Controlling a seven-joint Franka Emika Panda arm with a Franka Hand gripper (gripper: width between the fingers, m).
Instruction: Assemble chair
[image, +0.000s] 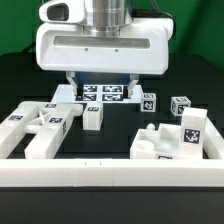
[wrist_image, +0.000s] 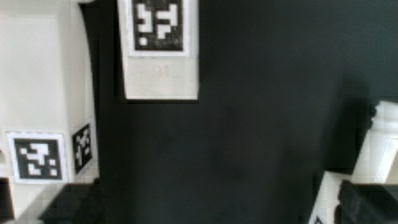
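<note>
The chair is in loose glossy white pieces with black-and-white tags. A cluster of flat and bar pieces (image: 30, 128) lies at the exterior view's left. A small block (image: 92, 116) stands near the middle. Two short tagged pieces (image: 148, 101) (image: 180, 104) stand farther back, and a chunky piece (image: 168, 138) sits at the right. My gripper (image: 102, 88) hangs over the middle, open, its fingers wide apart and nothing between them. In the wrist view, a tagged white piece (wrist_image: 160, 45) and another tagged piece (wrist_image: 45, 155) lie on the black table beyond my gripper (wrist_image: 205, 212).
The marker board (image: 102, 94) lies flat behind the gripper. A long low white border rail (image: 110, 176) runs across the front. Black table surface (wrist_image: 231, 130) shows between the pieces, and a further white part (wrist_image: 377, 150) shows at the wrist view's edge.
</note>
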